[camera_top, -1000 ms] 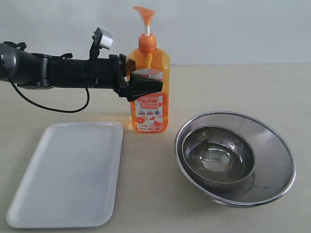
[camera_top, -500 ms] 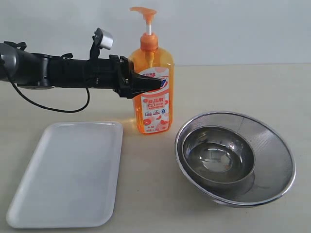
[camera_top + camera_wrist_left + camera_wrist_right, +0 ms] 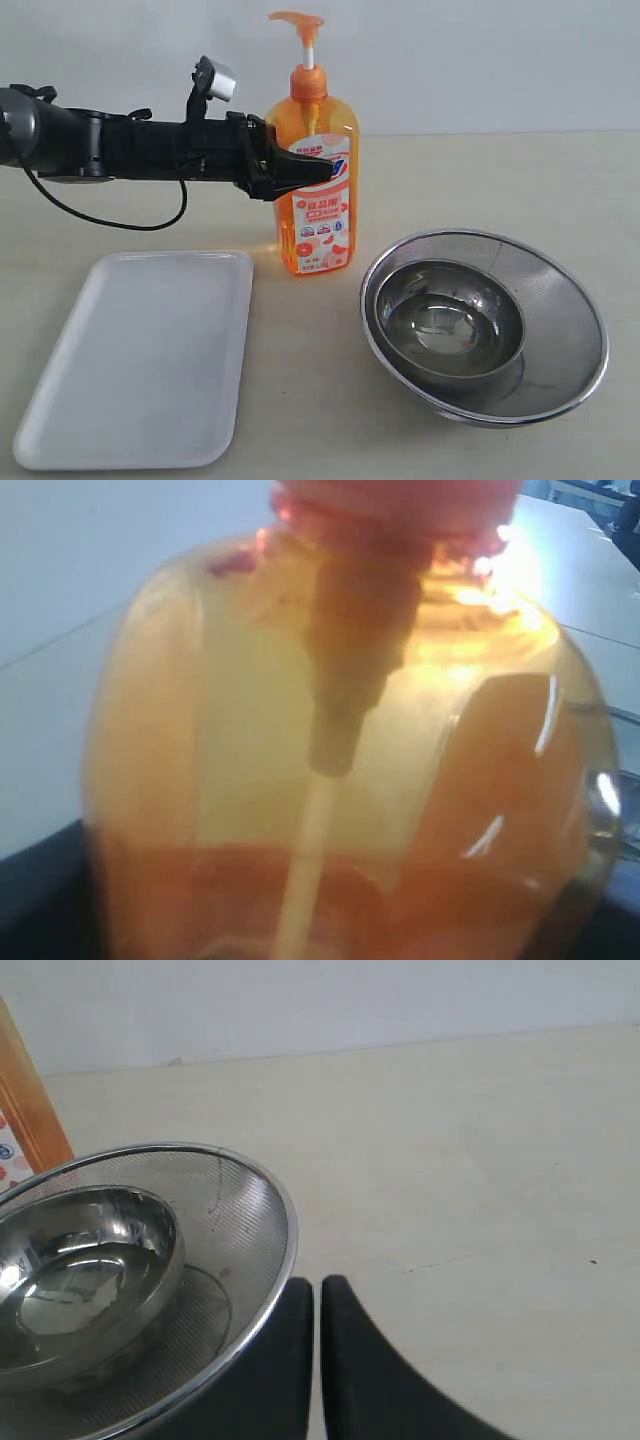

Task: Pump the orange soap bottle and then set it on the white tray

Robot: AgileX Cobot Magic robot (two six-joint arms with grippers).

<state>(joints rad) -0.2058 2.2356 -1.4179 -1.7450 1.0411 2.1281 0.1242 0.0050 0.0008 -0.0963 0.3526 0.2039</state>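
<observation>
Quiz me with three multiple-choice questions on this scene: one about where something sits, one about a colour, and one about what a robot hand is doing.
1. Where is the orange soap bottle?
A. On the table, between the white tray and the steel mesh bowl
B. Lying on the tray
C. Inside the bowl

2. What colour is the tray?
A. Black
B. Orange
C. White

3. What is the left hand doing?
A. Hanging open over the bowl
B. Closed on the bottle's body
C. Pressing the pump head

Answers:
1 A: it stands upright on bare table, with the tray to one side and the bowl to the other.
2 C: its whole surface is plain white.
3 B: its fingers clamp the bottle just below the neck.
</observation>
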